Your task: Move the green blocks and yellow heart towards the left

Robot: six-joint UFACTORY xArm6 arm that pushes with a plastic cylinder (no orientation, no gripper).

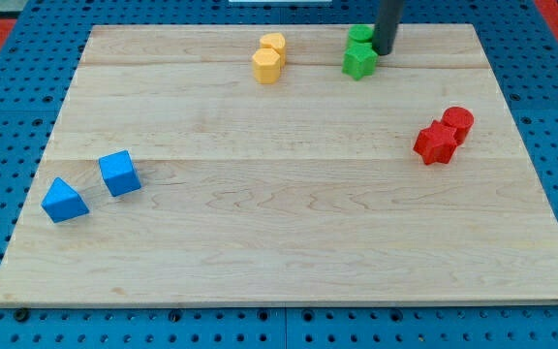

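The big pale wooden board (289, 233) lies on a blue table full of little holes (8, 107). My tip (384, 52) is the bottom of a dark rod with no jaws to open or shut. It touches the right side of the two green blocks at the view's top. The green star block (358, 61) sits just below another green block (359, 36), shape unclear. To their left are two touching yellow blocks (270, 59); I cannot tell which is the heart. Two red blocks (444, 135) sit at the right, and a blue cube (119, 173) and blue triangle block (64, 201) at the left.
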